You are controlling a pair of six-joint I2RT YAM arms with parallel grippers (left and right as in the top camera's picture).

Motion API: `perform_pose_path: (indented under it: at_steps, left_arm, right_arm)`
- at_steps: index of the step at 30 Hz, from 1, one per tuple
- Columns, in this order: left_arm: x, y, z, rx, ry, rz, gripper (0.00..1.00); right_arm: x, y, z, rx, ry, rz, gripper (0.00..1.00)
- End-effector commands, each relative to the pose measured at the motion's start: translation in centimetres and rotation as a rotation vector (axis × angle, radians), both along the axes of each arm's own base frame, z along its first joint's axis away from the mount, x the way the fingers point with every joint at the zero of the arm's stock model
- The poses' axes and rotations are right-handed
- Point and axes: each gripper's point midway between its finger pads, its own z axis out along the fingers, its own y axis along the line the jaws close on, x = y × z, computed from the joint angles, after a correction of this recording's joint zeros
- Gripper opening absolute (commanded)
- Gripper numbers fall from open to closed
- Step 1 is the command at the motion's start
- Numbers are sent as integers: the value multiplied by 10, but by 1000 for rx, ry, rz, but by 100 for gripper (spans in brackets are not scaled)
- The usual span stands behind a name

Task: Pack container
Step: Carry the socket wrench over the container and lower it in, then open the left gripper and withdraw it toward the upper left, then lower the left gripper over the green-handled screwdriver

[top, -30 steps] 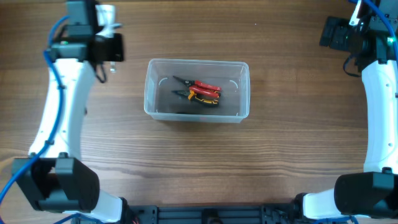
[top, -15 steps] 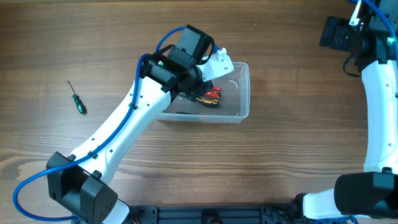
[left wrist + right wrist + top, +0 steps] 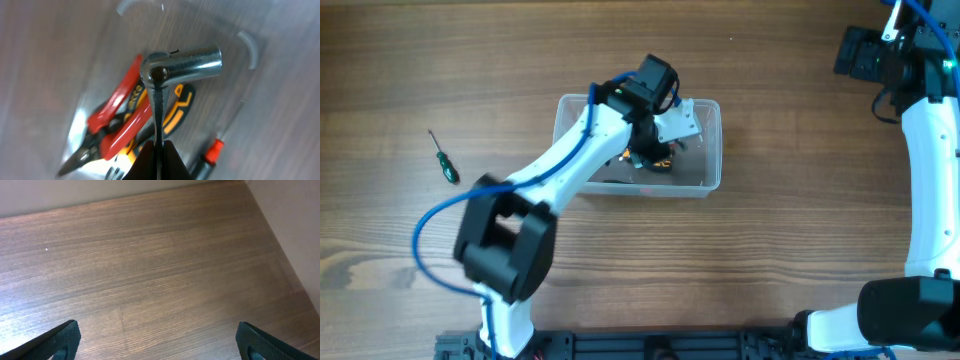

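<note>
The container [image 3: 714, 176] sits mid-worktop [image 3: 800, 250], and packing looks well along: red-handled pliers [image 3: 117, 107] and orange-handled pliers [image 3: 180, 104] already lie inside. The left claw [image 3: 158, 146] hangs over the tub, clamped on the thin shank of a steel socket tool [image 3: 192, 64] not yet let go. A green screwdriver [image 3: 444, 160] lies outside, well to the container's left, so at least that seems left to pack. The right claw [image 3: 156, 327] is spread wide and empty, far off.
</note>
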Motion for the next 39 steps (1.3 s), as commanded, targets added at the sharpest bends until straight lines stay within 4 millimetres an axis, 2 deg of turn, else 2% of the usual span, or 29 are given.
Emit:
perform_pose_path:
  at_steps: [1,3,5,6,8,12,13,14,15,18,19,20,22,23,25,27,29,30,32,34,35,37,39]
  left_arm:
    - [-1,-1,-30,15,66,-22,4]
    - [-2,-1,-38,24,81,-21,4]
    - [-3,-1,-41,27,86,-21,12]
    - [-3,-1,-40,26,85,-22,13]
    - [-2,0,-40,28,82,-20,23]
    - [3,9,-38,79,51,2,27]
    - [5,12,-34,92,37,10,25]
    - [7,14,-26,98,20,13,13]
    - [9,14,-17,93,3,16,7]
    - [23,9,30,19,-89,61,12]
    - [32,8,58,-27,-146,92,15]
    - [38,8,76,-58,-183,115,20]
    - [49,16,127,-134,-276,173,33]
    - [53,23,151,-169,-316,205,37]
    - [56,42,191,-231,-388,275,41]
    - [60,70,220,-280,-433,385,43]
    - [67,107,235,-328,-441,558,43]
    - [71,131,237,-349,-426,673,42]
    - [74,164,231,-346,-391,805,36]
    - [73,196,214,-303,-337,902,30]
    - [71,217,199,-263,-294,956,29]
    - [70,242,176,-216,-234,1023,29]
    - [67,269,141,-184,-139,1154,30]
  right_arm:
    - [2,1,-3,16,-1,-10,100]
    - [2,1,-3,16,-1,-10,100]
    - [2,1,-3,16,-1,-10,100]
    - [2,1,-3,17,-1,-11,100]
    - [2,1,-3,16,-1,-10,100]
    - [2,1,-3,16,-1,-10,100]
    - [2,1,-3,16,-1,-10,100]
    - [2,1,-3,16,-1,-10,100]
    - [2,1,-3,16,-1,-11,100]
    - [2,1,-3,16,-1,-10,100]
    - [2,1,-3,16,-1,-10,100]
    - [2,1,-3,16,-1,-10,100]
    - [2,1,-3,16,-1,-10,100]
    - [2,1,-3,16,-1,-10,100]
    - [2,1,-3,16,-1,-11,100]
    - [2,1,-3,16,-1,-10,100]
    - [2,1,-3,16,-1,-11,100]
    - [2,1,-3,16,-1,-10,100]
    - [2,1,-3,16,-1,-10,100]
    - [2,1,-3,16,-1,-10,100]
    - [2,1,-3,16,-1,-11,100]
    - [2,1,-3,16,-1,-10,100]
    - [2,1,-3,16,-1,-10,100]
